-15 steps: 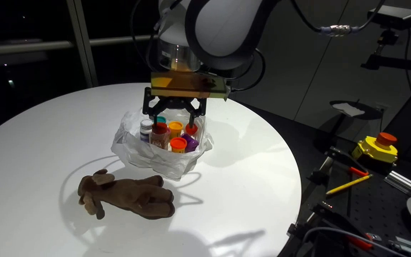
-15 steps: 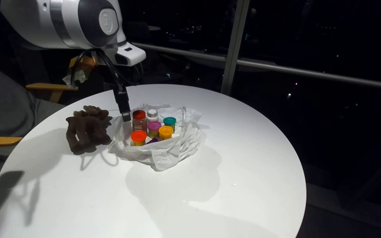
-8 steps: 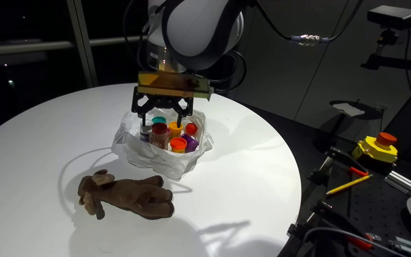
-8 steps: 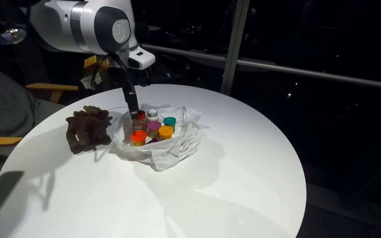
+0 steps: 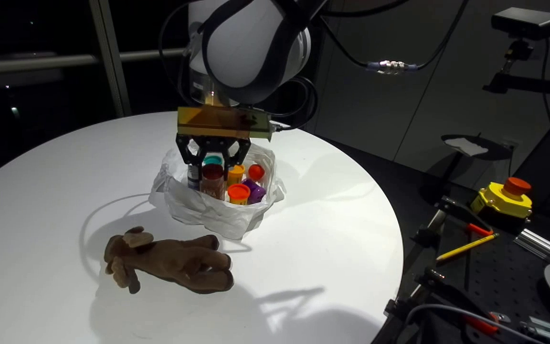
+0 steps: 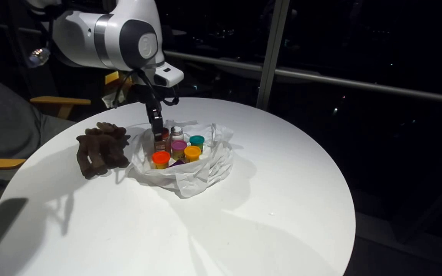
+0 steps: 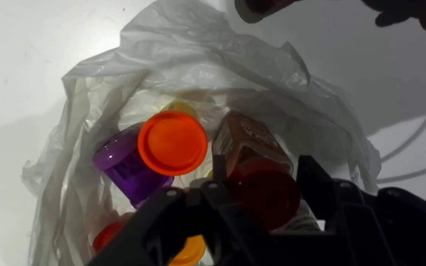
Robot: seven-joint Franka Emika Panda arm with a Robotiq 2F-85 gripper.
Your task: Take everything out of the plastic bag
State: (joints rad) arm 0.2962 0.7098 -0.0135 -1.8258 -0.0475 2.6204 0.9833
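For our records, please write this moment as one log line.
gripper: astride red-lidded square brown jar, contact unclear; jar: upright in white plastic bag; brown plush animal: outside bag

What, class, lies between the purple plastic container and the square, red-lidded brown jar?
In the wrist view, a round yellow tub with an orange lid lies between the purple container and the jar.

The toy (image 5: 174, 263) lies beside the bag (image 5: 208, 218) (jar (image 5: 213, 189) and tubs (image 5: 238, 192) inside).

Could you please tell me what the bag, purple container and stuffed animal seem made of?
Bag: thin plastic film, translucent and crinkled. Purple container: probably plastic, glossy, see-through, with small highlights. Stuffed animal: likely plush fabric, matte brown, showing no shine.
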